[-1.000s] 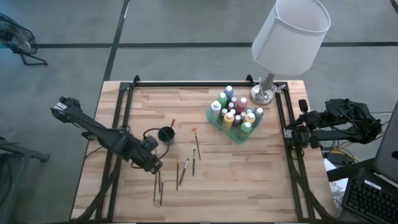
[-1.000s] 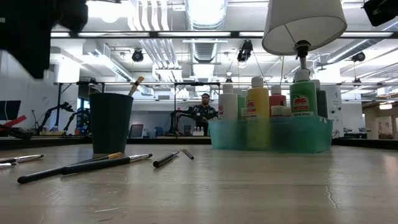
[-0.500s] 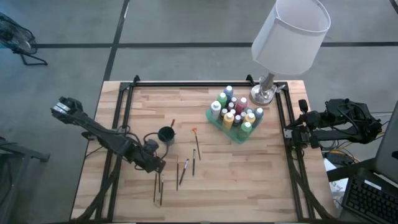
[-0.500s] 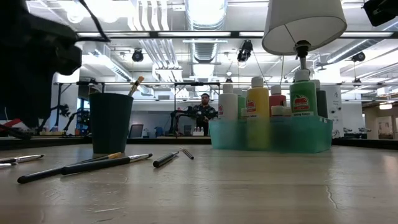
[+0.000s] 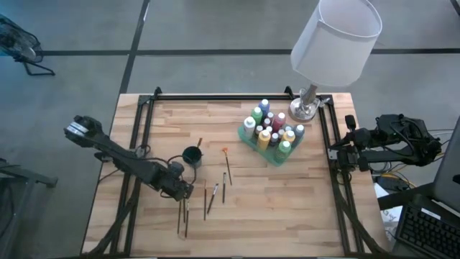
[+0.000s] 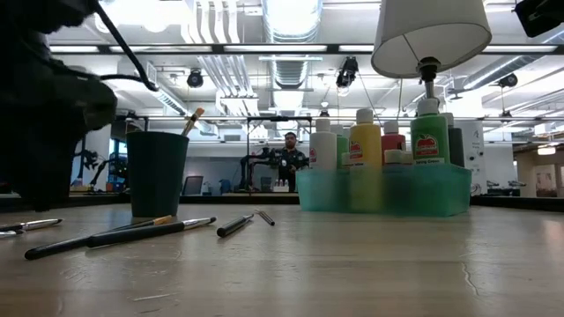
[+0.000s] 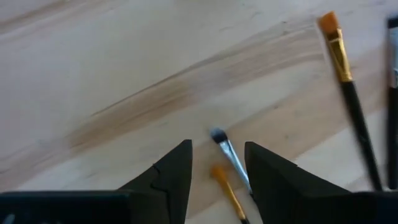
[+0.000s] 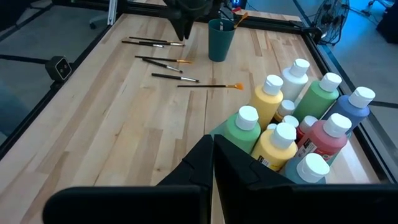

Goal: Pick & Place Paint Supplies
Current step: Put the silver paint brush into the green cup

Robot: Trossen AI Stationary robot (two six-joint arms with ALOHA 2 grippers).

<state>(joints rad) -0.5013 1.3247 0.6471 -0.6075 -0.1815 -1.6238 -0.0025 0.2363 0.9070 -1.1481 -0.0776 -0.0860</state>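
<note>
My left gripper (image 7: 216,163) hangs low over the tabletop (image 5: 287,201), fingers apart astride two loose brushes (image 7: 229,154) near the cup (image 5: 192,155), lined up to pinch one, while my right gripper (image 8: 212,155) waits pressed together beside the tray of paint bottles (image 5: 272,132).

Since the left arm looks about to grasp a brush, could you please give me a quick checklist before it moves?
1. Left tool open: ok.
2. Two brush tips lie between its fingers, so a single pick: not ok.
3. Cup clear of the arm: ok.
4. Bottles upright in tray: ok.
5. Right tool shut, parked beside the tray: ok.
6. Height above the table: a few centimetres.
</note>
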